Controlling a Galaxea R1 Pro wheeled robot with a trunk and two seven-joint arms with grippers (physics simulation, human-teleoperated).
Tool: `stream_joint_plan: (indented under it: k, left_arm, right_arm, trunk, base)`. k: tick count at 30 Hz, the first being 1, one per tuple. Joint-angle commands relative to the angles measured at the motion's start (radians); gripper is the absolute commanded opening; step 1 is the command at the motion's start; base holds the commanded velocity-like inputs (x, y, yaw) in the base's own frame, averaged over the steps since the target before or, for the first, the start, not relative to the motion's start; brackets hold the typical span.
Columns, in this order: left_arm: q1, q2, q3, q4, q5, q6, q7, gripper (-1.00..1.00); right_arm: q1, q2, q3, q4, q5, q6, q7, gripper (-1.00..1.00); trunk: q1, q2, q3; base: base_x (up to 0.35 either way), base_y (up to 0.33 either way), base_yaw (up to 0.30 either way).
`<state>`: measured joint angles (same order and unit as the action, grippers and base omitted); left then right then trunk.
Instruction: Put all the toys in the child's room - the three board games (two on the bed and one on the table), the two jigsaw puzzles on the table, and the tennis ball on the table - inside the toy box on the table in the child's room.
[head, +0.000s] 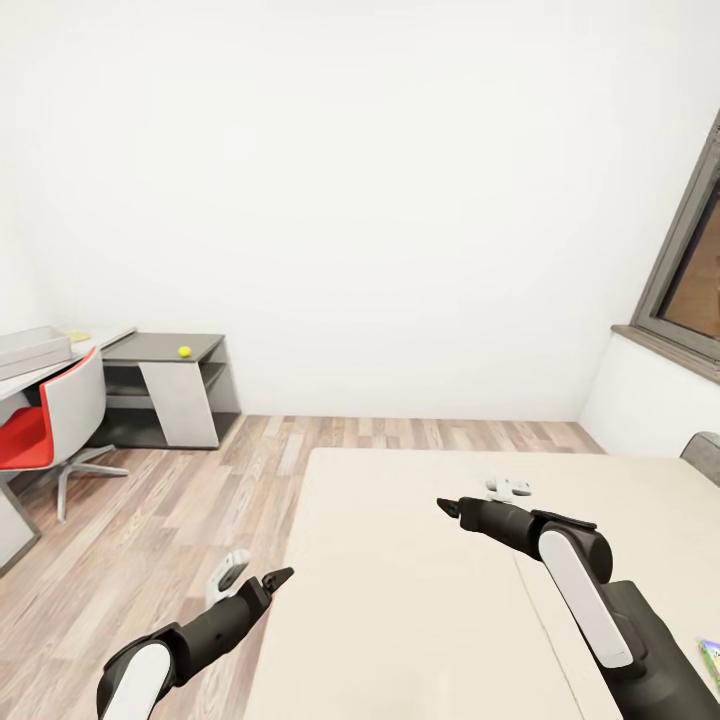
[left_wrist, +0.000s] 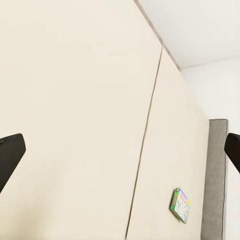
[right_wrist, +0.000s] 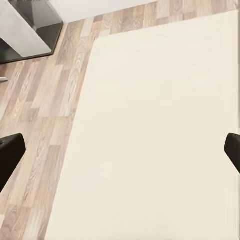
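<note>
Robot faces the bed (head: 420, 600), fetch step just starting. Toy box (head: 30, 348) sits on the table (head: 100, 340) at 9 o'clock. Both hands, left hand (left_wrist: 120, 150) and right hand (right_wrist: 120, 150), open and empty. Board game (left_wrist: 181, 205) lies near the headboard; next move: reach it.

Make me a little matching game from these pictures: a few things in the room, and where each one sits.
Things:
1. yellow ball
2. board game box
3. grey toy box
4. red-seated chair

Places:
A. on the beige bed
B. on the pale table at the far left
C. on the wood floor beside the table
D. on the low dark grey desk

Pairs: 1-D, 2-A, 3-B, 4-C
</note>
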<state>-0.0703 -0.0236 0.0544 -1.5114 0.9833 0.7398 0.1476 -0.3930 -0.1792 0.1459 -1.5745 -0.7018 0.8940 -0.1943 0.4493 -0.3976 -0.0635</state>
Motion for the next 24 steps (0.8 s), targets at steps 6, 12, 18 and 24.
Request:
stream_joint_plan:
  k: [6,12,18,24]
  left_arm:
    - [-0.001,-0.001,0.002,-0.001,0.011,0.006,0.009,1.00]
    - [-0.001,-0.001,0.002,-0.001,0.011,0.006,0.009,1.00]
    - [-0.001,-0.001,0.002,-0.001,0.011,0.006,0.009,1.00]
    - [0.000,-0.001,0.002,-0.001,0.011,0.006,0.009,1.00]
  right_arm:
    - [-0.001,-0.001,0.003,-0.001,-0.010,0.002,-0.010,1.00]
    - [-0.001,0.000,0.003,-0.001,-0.010,0.002,-0.010,1.00]
    - [-0.001,0.000,0.003,-0.001,-0.010,0.002,-0.011,1.00]
    - [-0.001,-0.001,0.003,-0.001,-0.010,0.002,-0.010,1.00]
  trunk:
    - [0.001,-0.002,-0.001]
    - [0.001,-0.002,-0.001]
    - [0.001,-0.002,-0.001]
    - [0.001,-0.002,-0.001]
  base:
    - [0.000,-0.002,-0.075]
    - [0.000,-0.001,-0.031]
    - [0.000,0.000,-0.013]
    - [0.000,0.000,-0.005]
